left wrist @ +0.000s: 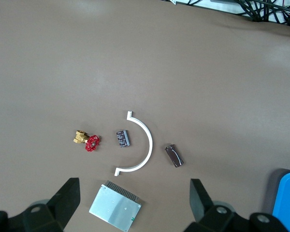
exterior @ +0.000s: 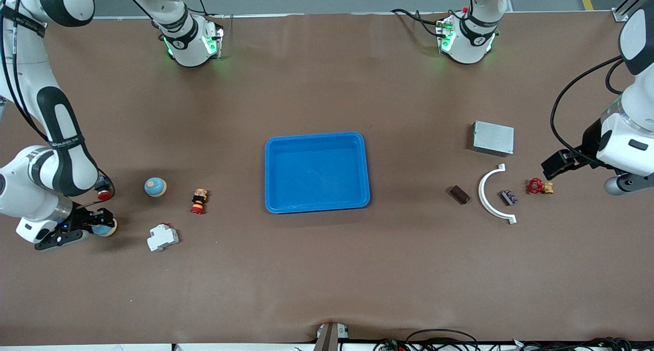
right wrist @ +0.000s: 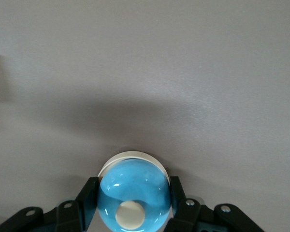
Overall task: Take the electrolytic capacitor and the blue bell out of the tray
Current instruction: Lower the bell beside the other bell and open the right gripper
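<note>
a brown table (exterior: 327,269) fills the front view, with the two arm bases along its top edge and cables at its lower rim. a blue tray (exterior: 317,136) lies at the middle. toward the left arm's end sit a grey metal box (exterior: 493,138), a white curved bracket (exterior: 488,195), a brown capacitor (exterior: 459,194), a small dark terminal block just beside the bracket, and a red-handled brass valve (exterior: 539,187). toward the right arm's end lie a white breaker (exterior: 162,237), a second blue bell (exterior: 155,187) and a red-and-black push button (exterior: 199,201).

the right arm bends down at its end of the table, and the right gripper (exterior: 97,224) is clamped around a blue bell (right wrist: 133,195) low over the table. the left arm is raised at its end; the left gripper (left wrist: 135,203) hangs with its fingers (left wrist: 67,195) spread wide, grasping nothing, over the table near the valve.
</note>
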